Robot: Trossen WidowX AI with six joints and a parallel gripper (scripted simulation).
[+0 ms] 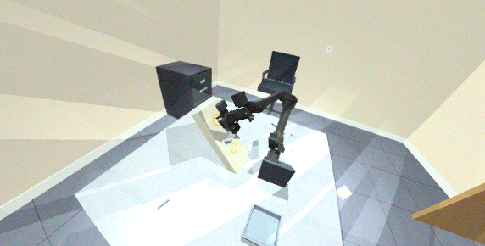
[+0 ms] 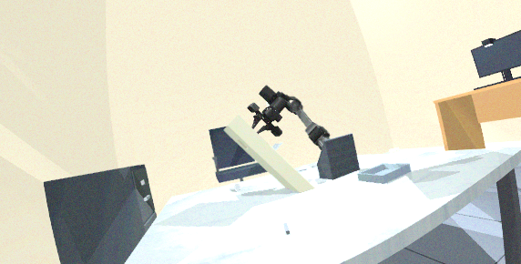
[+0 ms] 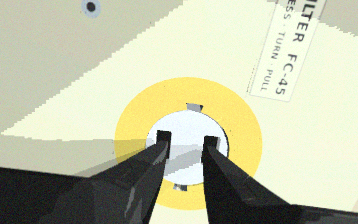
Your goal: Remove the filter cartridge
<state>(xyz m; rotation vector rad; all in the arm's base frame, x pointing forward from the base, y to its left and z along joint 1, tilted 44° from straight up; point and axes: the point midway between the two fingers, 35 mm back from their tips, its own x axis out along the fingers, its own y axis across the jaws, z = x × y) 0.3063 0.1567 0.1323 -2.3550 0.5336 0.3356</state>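
The pale service panel [image 1: 209, 135] [image 2: 273, 164] [image 3: 225, 55] leans at a slant on the table. In the wrist view the white round cartridge [image 3: 186, 122] sits in it inside a yellow ring [image 3: 132, 122], with small notches above and below the disc. Its two dark slots stand upright in that view, side by side. My gripper [image 3: 185, 151] [image 2: 256, 130] is partly open with nothing between its fingers. The fingertips line up with the slots, one at each; I cannot tell whether they reach inside. The blue-grey tray [image 1: 248, 220] [image 2: 371, 177] stands on the table, empty.
A second yellow ring [image 1: 231, 148] marks the panel's lower part. The arm's dark base block [image 1: 276, 172] [image 2: 339, 157] stands between panel and tray. A small grey piece [image 1: 163, 204] [image 2: 286, 228] lies on the table. A printed label [image 3: 280, 65] is beside the cartridge.
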